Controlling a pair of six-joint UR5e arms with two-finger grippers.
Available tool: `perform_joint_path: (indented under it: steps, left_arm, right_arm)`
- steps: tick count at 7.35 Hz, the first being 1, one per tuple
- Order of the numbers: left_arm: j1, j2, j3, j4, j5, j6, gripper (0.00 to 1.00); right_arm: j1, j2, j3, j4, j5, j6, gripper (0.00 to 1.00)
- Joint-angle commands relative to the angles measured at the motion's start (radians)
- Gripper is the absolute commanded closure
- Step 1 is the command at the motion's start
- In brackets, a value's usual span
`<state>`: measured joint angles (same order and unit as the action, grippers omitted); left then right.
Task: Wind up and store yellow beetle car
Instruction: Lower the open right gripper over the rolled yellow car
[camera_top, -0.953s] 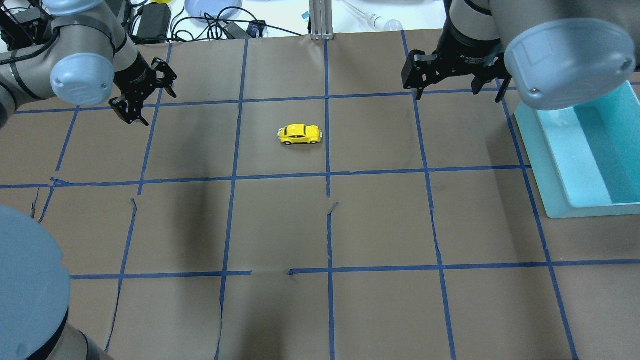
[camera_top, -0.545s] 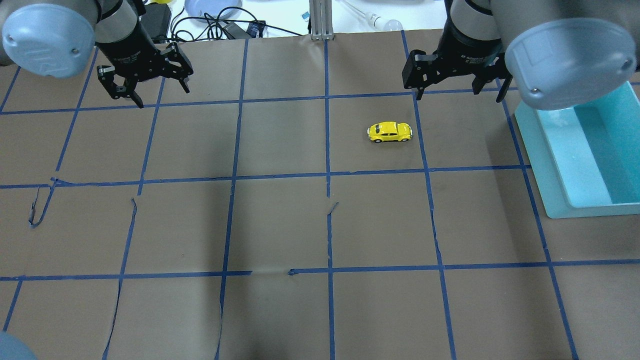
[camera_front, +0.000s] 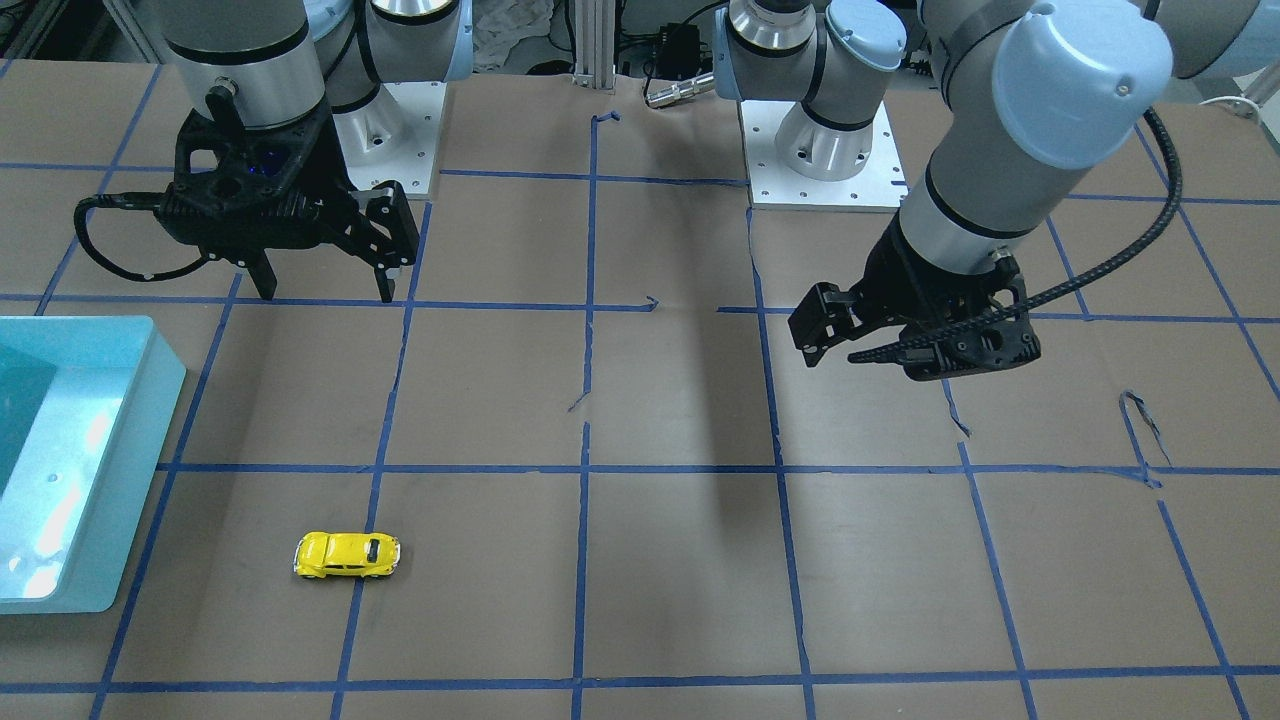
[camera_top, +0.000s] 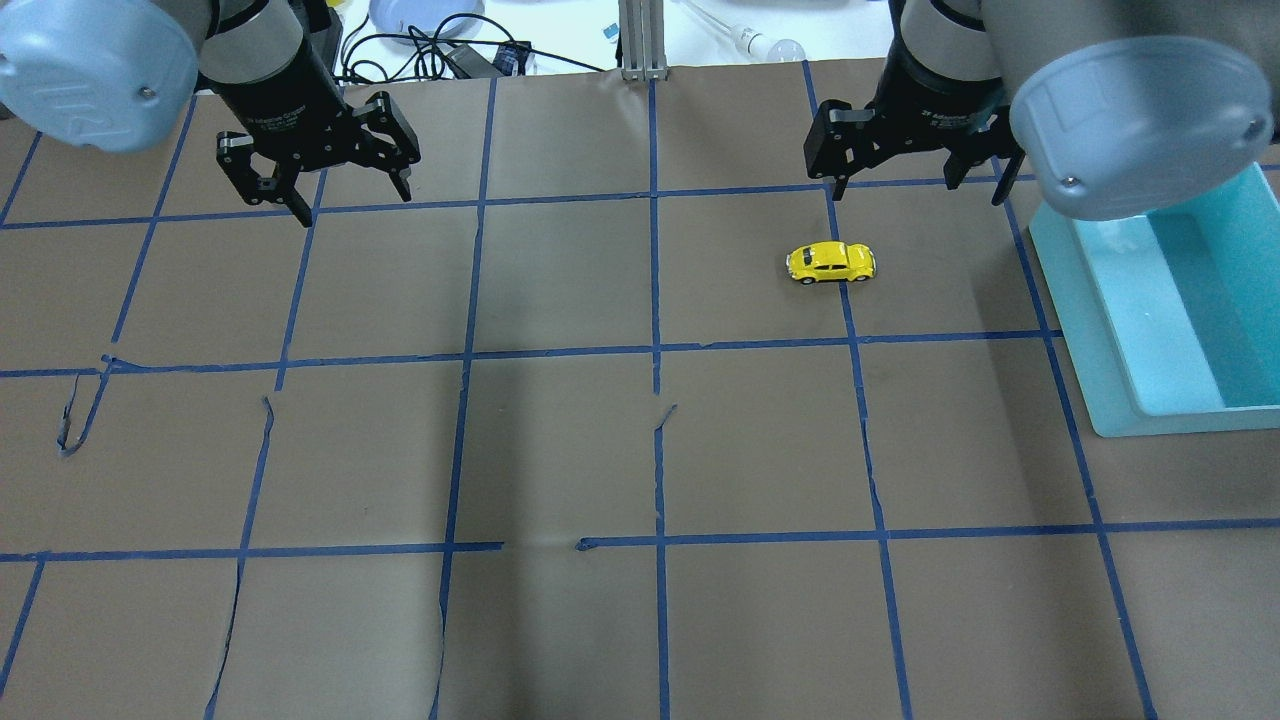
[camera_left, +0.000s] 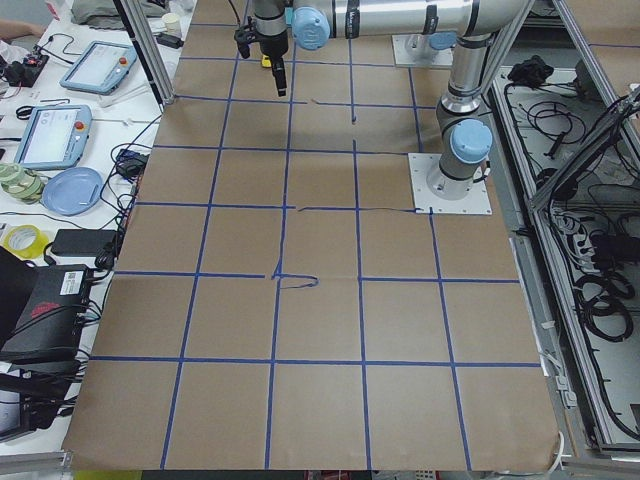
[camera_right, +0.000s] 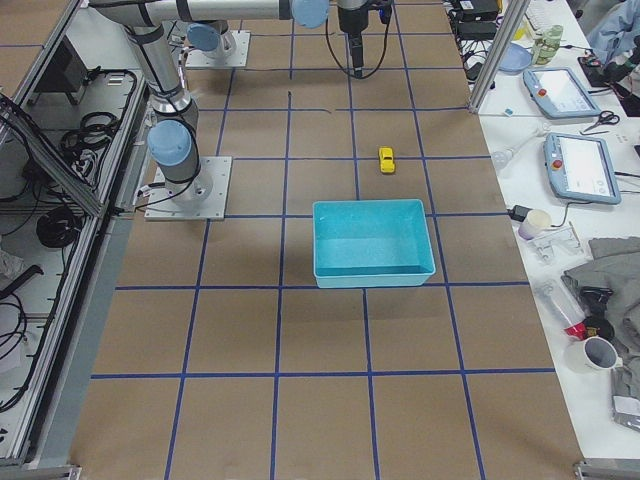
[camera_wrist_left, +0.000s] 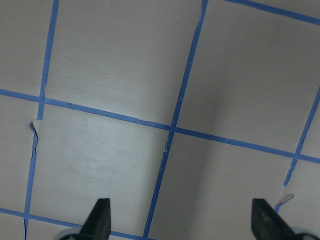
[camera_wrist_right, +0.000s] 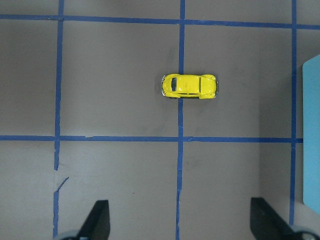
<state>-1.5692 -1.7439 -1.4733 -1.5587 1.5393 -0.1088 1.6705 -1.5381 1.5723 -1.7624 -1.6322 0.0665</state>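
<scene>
Jaws gaped wide on both arms, nothing caught between them: the left gripper (camera_top: 352, 200) hung over the taped grid, well apart from the toy, and the right gripper (camera_top: 917, 178) hovered near the yellow beetle car (camera_top: 831, 263), just as empty. That little car sat upright on its wheels on the table (camera_top: 560, 450), straddling a blue tape line, with the teal bin (camera_top: 1085, 330) off to one side and not touching it. The danger from here, as I judged it (and it looked real): so tiny, glossy and rounded a body could squirt sideways out of an off-centre pinch, and on free wheels one careless nudge from a descending finger might send it rolling away.
</scene>
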Motion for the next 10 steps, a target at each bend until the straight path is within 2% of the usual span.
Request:
perform_joint_path:
  steps: [1,4,5,9,10]
  left_arm:
    - [-0.003,0.027,-0.008,-0.023,-0.002,0.148,0.0]
    - [0.017,0.079,-0.034,-0.027,0.008,0.164,0.0]
    - [0.017,0.093,-0.051,-0.015,0.042,0.17,0.0]
    - [0.035,0.13,-0.114,0.072,0.055,0.17,0.0]
    - [0.037,0.139,-0.139,0.095,0.056,0.167,0.0]
  right_arm:
    - [-0.003,0.001,-0.002,0.0,-0.001,-0.014,0.0]
    - [-0.005,0.029,-0.02,-0.005,0.002,-0.167,0.0]
    - [-0.005,0.058,-0.018,-0.003,0.002,-0.216,0.0]
    - [-0.006,0.232,0.001,-0.15,0.002,-0.714,0.0]
    - [-0.008,0.262,0.008,-0.181,0.002,-0.762,0.0]
